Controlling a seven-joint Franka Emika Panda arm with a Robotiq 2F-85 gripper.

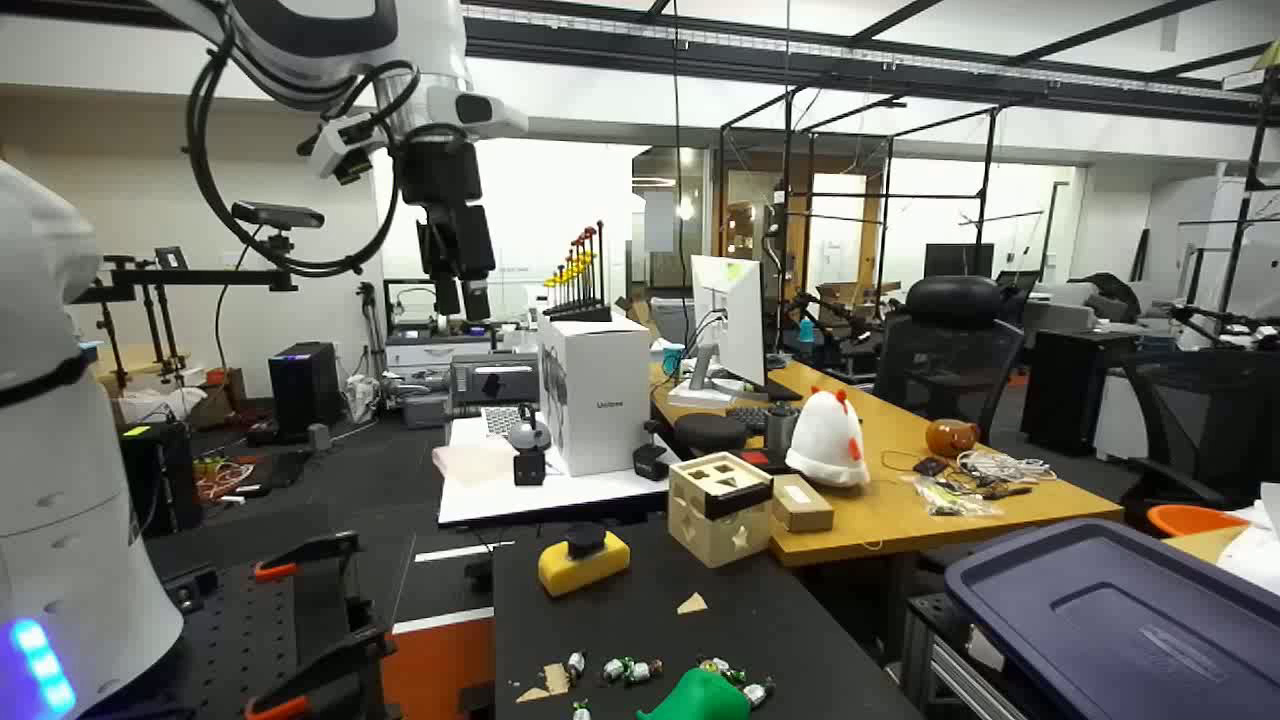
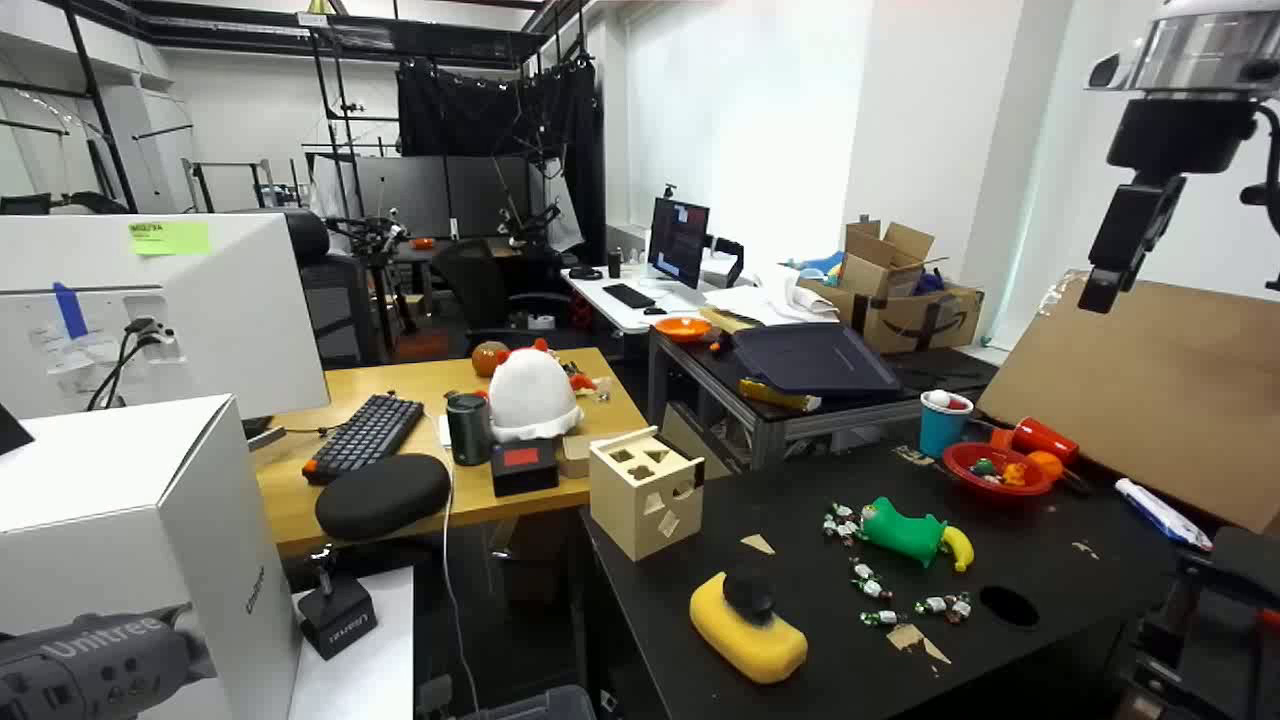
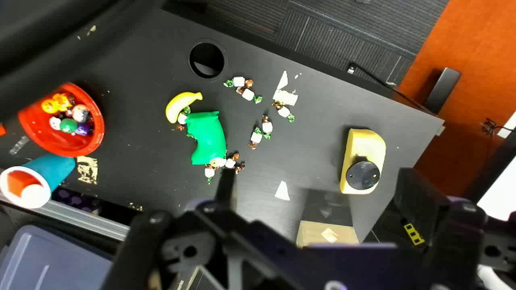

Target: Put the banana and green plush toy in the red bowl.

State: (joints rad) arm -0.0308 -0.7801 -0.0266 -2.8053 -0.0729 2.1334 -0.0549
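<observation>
The small yellow banana [image 2: 958, 548] lies on the black table, at one end of the green plush toy [image 2: 903, 532]. In the wrist view the banana [image 3: 181, 105] lies just above the toy [image 3: 207, 139], with a wrapped candy between them. In an exterior view only part of the toy [image 1: 700, 697] shows at the bottom edge; the banana and bowl are out of view there. The red bowl [image 2: 957, 462] holds several small colourful things; it also shows in the wrist view [image 3: 98, 139]. My gripper [image 1: 462, 305] is high above the table. Its fingers are wide apart and empty in the wrist view [image 3: 320, 179].
Several wrapped candies [image 2: 870, 588] lie around the toy. A yellow sponge-like block with a black knob [image 2: 750, 640] and a wooden block with holes [image 2: 640, 510] stand on the table. A blue cup [image 2: 940, 430] and red cup [image 2: 1045, 440] are beside the bowl. The table has a round hole [image 3: 207, 60].
</observation>
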